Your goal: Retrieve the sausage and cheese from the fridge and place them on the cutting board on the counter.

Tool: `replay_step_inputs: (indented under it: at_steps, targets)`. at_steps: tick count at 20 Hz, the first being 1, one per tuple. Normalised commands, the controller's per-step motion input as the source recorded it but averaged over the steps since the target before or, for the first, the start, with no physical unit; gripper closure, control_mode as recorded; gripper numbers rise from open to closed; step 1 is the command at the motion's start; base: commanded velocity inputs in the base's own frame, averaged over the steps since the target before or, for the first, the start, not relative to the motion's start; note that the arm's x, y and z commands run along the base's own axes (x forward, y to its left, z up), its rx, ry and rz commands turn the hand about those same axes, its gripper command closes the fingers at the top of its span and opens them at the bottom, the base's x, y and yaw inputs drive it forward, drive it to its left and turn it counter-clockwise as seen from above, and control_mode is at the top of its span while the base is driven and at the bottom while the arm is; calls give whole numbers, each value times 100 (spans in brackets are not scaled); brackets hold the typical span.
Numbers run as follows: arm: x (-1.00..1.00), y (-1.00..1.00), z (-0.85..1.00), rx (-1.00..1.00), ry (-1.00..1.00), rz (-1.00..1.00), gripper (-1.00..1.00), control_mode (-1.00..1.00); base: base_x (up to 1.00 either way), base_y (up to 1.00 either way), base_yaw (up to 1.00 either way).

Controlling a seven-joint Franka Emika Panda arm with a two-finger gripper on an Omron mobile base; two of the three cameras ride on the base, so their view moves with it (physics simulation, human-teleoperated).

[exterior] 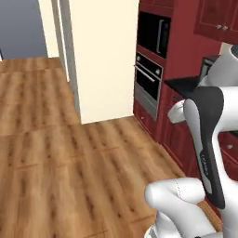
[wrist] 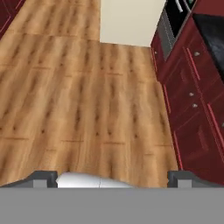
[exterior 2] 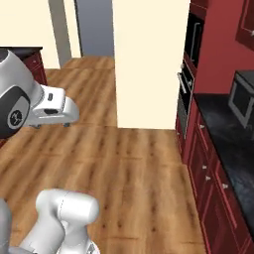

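My gripper [wrist: 112,177] is open, its two dark fingertips [wrist: 43,177] set wide apart with nothing between them; it looks down over bare wooden floor. The white hand [exterior 2: 52,106] hangs above the floor, left of the cabinets. The counter [exterior 2: 233,144], a black marbled top over dark red cabinets, runs along the right side and also appears as a short black stretch [exterior: 186,83] beside the oven. The sausage, the cheese, the fridge and the cutting board are out of view.
A cream wall block [exterior: 102,60] stands ahead, with a built-in oven [exterior: 148,86] and a microwave [exterior: 153,32] in the red column to its right. A grey appliance [exterior 2: 243,101] sits on the counter. Dark red cabinet doors [wrist: 192,109] line the right. Wooden floor [exterior 2: 124,163] stretches ahead and left.
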Motion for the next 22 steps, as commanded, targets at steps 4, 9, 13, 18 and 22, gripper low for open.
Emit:
replay_step_inputs:
  at_steps: [4, 9, 13, 18, 22]
  targets:
    - [0, 0, 0, 0, 0, 0, -100, 100, -39, 51, 95]
    - [0, 0, 0, 0, 0, 0, -100, 100, 100, 8, 38]
    - [0, 0, 0, 0, 0, 0, -100, 100, 100, -28, 27]
    - [0, 0, 0, 0, 0, 0, -100, 100, 100, -29, 19]
    - [0, 0, 0, 0, 0, 0, -100, 100, 100, -18, 13]
